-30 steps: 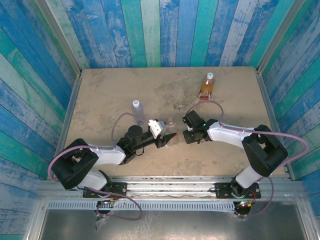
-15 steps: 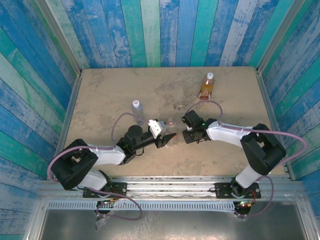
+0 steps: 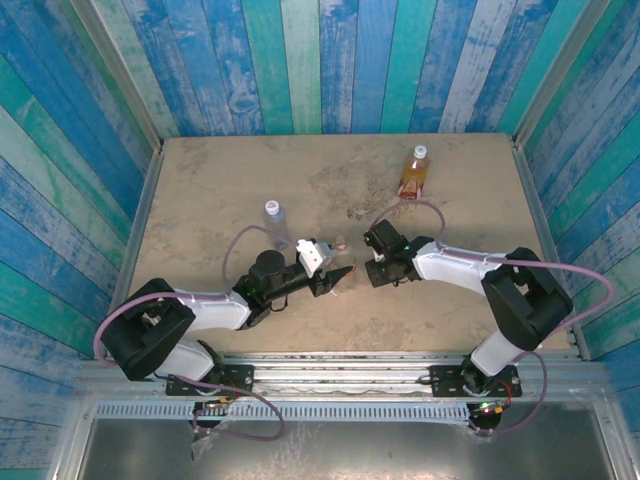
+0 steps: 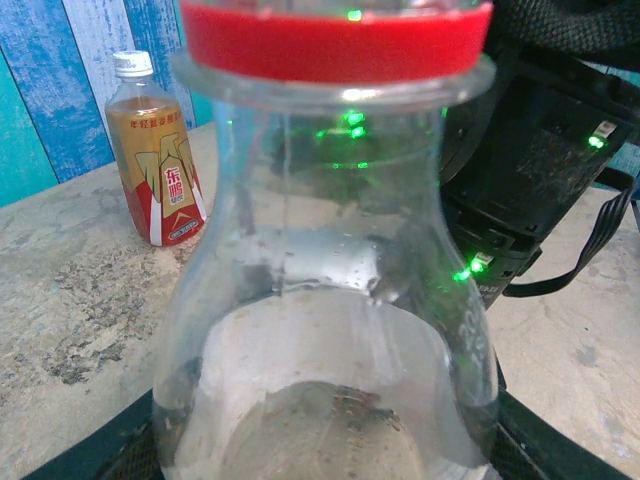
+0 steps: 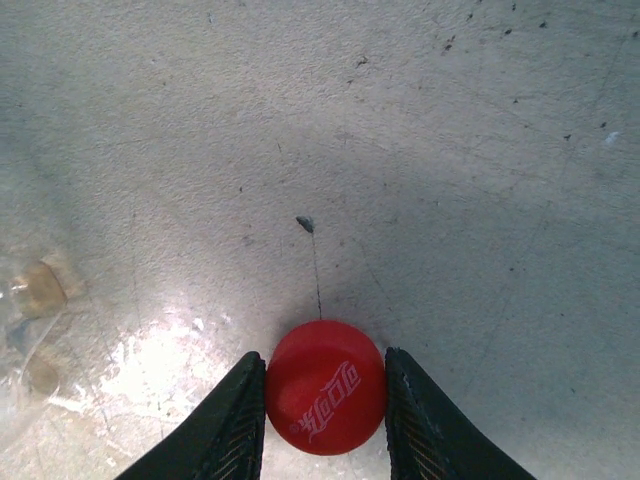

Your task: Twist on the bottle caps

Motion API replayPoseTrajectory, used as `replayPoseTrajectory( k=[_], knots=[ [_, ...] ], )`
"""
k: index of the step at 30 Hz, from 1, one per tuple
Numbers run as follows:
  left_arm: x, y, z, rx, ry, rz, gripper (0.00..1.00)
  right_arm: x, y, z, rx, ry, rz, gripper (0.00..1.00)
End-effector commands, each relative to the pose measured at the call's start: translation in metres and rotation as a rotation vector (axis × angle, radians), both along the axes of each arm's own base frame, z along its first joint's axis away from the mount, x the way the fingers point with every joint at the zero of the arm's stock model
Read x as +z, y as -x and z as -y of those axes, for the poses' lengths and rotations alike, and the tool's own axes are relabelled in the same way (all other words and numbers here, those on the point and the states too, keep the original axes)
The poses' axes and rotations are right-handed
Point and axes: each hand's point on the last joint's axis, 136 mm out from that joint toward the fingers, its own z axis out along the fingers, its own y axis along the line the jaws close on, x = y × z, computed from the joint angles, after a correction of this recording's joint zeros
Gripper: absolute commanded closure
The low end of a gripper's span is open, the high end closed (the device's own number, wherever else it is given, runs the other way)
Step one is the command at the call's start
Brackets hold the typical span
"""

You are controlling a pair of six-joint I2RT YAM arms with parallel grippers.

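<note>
Right wrist view: right pincer is closed narrowly on the red cap. Both fingers touch its rim, and its printed top faces the camera. Bare table lies behind it; I cannot tell whether the cap rests on the table.

Left wrist view: the clear bottle is upright and very close, with a red collar round its neck. Left pincer grips its lower body, with dark fingers showing on either side.

The amber bottle stands upright behind the clear bottle and to its left, well apart, with a white cap on it.

Top external view: the right arm's black head is just right of the clear bottle. The bluish bottle stands to the clear bottle's left, a little farther from the bases.
</note>
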Motion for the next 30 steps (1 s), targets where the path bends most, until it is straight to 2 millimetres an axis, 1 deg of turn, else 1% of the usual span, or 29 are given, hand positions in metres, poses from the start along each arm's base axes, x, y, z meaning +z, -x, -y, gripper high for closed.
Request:
replayPoseTrajectory(
  k=[1, 5, 11, 19, 24, 30],
  knots=[
    [-0.013, 0.003, -0.004, 0.005, -0.046, -0.031, 0.4, 0.025, -0.002, -0.001, 0.013, -0.019, 0.028, 0.67],
    [-0.014, 0.003, -0.004, 0.005, -0.041, -0.034, 0.4, 0.044, 0.001, -0.002, 0.039, -0.034, 0.032, 0.67],
    [-0.017, 0.004, -0.006, 0.007, -0.048, -0.034, 0.4, 0.08, 0.009, -0.005, 0.108, -0.046, 0.023, 0.66],
    [-0.022, 0.006, -0.008, 0.008, -0.065, -0.028, 0.39, 0.142, 0.021, -0.018, 0.22, -0.101, -0.005, 0.66],
    [-0.025, 0.006, -0.008, 0.006, -0.086, -0.016, 0.39, 0.181, 0.022, -0.027, 0.269, -0.135, 0.002, 0.66],
    [-0.025, 0.007, -0.007, -0.008, -0.087, -0.011, 0.39, 0.218, 0.021, -0.04, 0.321, -0.156, 0.018, 0.67]
  ],
)
